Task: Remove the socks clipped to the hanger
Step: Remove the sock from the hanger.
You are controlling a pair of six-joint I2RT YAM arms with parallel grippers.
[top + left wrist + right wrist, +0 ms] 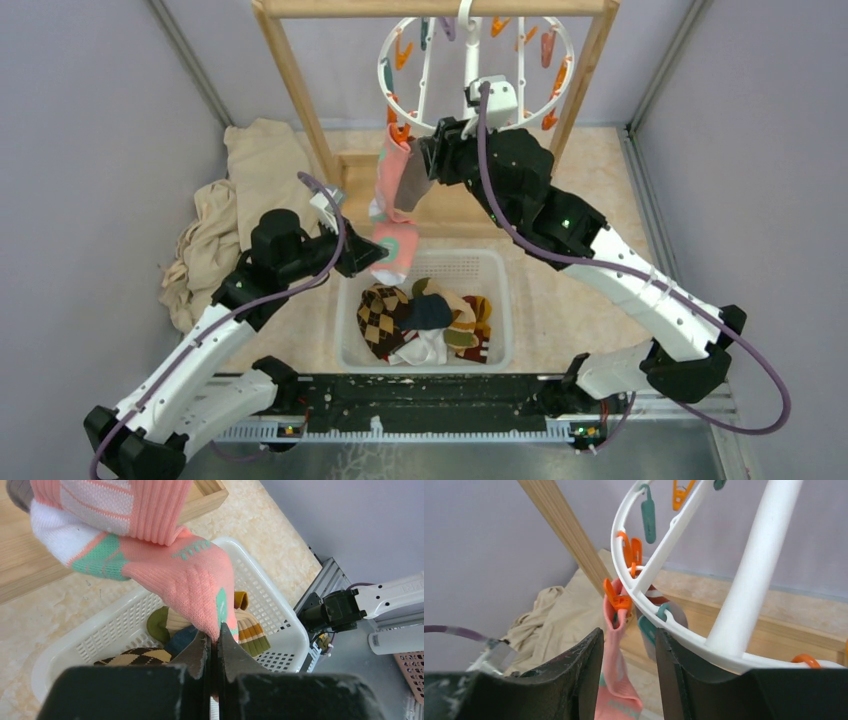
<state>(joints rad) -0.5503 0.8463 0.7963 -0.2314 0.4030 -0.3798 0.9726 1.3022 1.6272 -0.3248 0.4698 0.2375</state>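
Several socks are already lying in the basket (503,320) at six o'clock. A pink sock (392,215) and a grey sock (412,180) are hanging clipped at the hanger's (383,75) seven o'clock rim, so they are left to do. The left gripper (216,632) is clamping the pink sock's foot. The right gripper (629,655) is closing its jaws beside the orange clip (616,601). No readable writing is showing.

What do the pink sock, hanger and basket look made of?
The pink sock: matte knit fabric, ribbed cuff and stitch texture showing. The hanger: likely hard plastic, smooth, slightly glossy white. The basket: probably molded plastic, white, perforated walls.
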